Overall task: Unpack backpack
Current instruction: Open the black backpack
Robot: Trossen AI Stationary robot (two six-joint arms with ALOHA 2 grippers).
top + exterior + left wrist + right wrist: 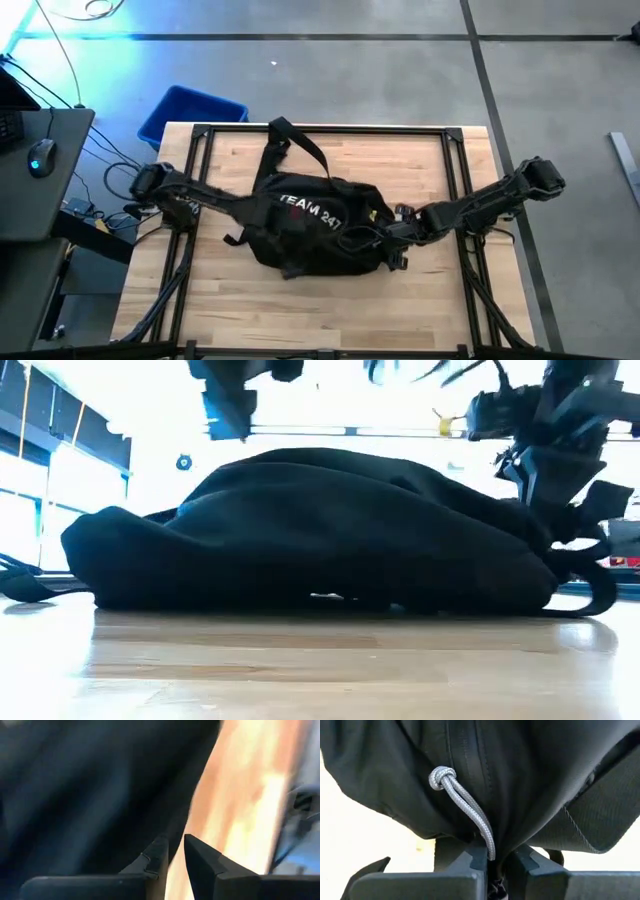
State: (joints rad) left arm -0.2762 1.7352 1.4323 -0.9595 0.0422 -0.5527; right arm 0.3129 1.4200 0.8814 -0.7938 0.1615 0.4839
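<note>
Right wrist view: right gripper [495,857] fingers clamped on backpack [520,780] cord [465,802]; left fingers' grip indiscernible.

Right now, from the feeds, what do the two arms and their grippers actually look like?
Both arms are dark, slim and jointed. The left gripper has two matte black, wedge-shaped fingers tapering to angular tips on a flat black crossbar. The right gripper matches: black blocky fingers with stepped inner edges. No markings show on either.
</note>
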